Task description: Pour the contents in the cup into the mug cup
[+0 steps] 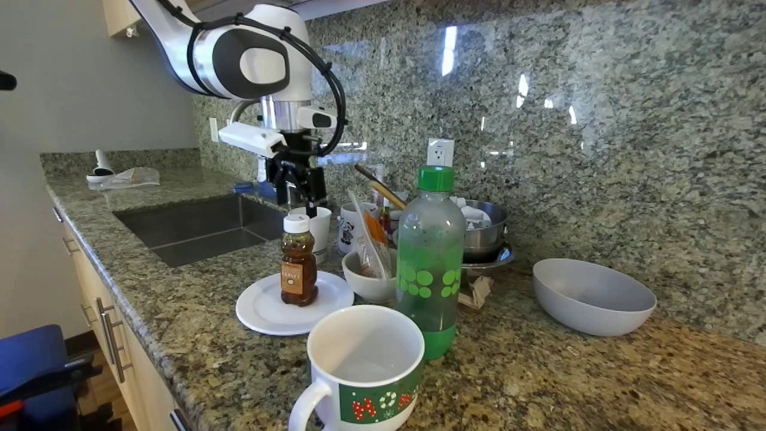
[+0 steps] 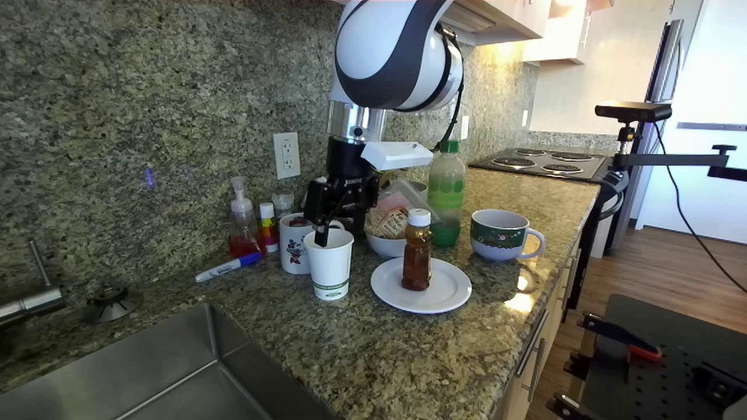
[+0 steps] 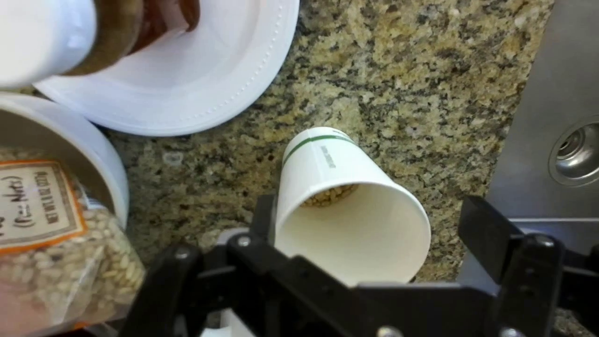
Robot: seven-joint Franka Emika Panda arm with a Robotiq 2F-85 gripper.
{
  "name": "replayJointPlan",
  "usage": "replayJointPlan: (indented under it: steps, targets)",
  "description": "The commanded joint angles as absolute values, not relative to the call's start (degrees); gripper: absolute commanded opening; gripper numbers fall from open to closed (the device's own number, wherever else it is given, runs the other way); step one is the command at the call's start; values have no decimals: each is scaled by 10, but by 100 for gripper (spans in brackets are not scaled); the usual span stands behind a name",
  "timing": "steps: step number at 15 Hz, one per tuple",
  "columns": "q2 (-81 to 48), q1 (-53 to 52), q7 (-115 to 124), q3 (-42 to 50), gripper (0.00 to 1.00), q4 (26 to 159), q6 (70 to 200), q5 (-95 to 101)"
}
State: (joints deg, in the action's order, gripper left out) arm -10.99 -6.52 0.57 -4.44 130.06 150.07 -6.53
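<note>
The arm [image 1: 263,60] bends downward, its black hand [image 3: 368,209] pointing down, fingers [image 3: 486,234] spread wide apart.

In exterior view, you look slightly down along counter [image 1: 526,389] toward far-left sink [image 1: 197,224], mug cup [image 1: 374,398] very near. In exterior view, you face roughly opposite way from above sink edge: sink near left, stove [image 2: 536,161] far right. Both exterior views share plate [image 1: 258,308], honey bottle [image 1: 298,269], cup [image 2: 331,265]. In wrist view, you look steeply down, close over cup, plate far left, sink right.
</note>
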Motion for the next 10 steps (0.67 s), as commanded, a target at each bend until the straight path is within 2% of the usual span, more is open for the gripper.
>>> replayJointPlan:
  steps: [1, 10]
  targets:
    - [-112, -66, 59, -34, 100, 1310, 1521, -32]
    - [-146, -87, 197, 3, 100, 1296, 1577, 56]
